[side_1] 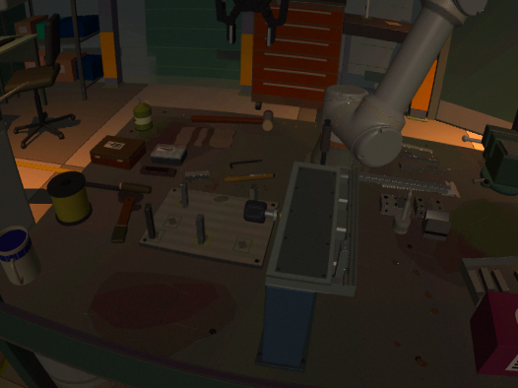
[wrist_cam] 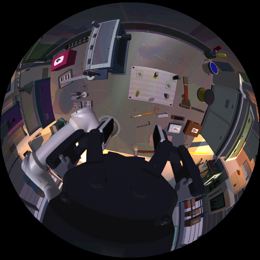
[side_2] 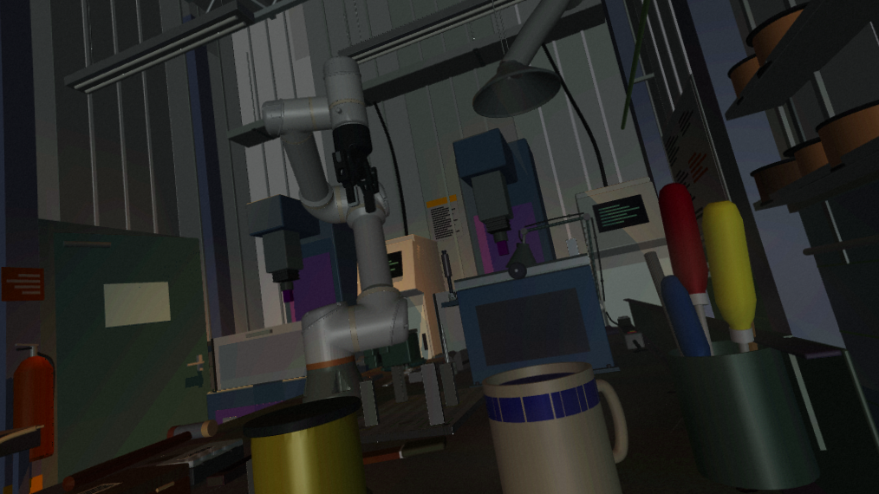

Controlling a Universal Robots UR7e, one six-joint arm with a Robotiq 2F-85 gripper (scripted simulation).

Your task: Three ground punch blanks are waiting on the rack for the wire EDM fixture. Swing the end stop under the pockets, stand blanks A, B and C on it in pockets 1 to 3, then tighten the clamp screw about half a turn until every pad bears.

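The fixture's pockets [side_1: 344, 216] run along its right edge and are partly hidden from the side camera. The fixture [side_1: 310, 229] is a grey slab on a blue block at mid-table. A black clamp knob [side_1: 255, 210] sticks out of its left side. The rack [side_1: 211, 224] is a pale plate left of the fixture. Three dark blanks stand on it: [side_1: 149, 221], [side_1: 200, 229], [side_1: 184, 195]. My gripper [side_1: 250, 33] hangs high above the table's far side, open and empty. The wrist camera looks down on the rack [wrist_cam: 152, 86] and the fixture [wrist_cam: 104, 48].
A red drawer cabinet [side_1: 300, 49] stands behind the table. A yellow spool [side_1: 71, 197], a mug [side_1: 17, 253], a hammer [side_1: 125, 209], a mallet [side_1: 231, 119] and boxes [side_1: 118, 151] lie left. Small vises and rails [side_1: 413, 197] lie right, a magenta box [side_1: 495, 330] near the right edge.
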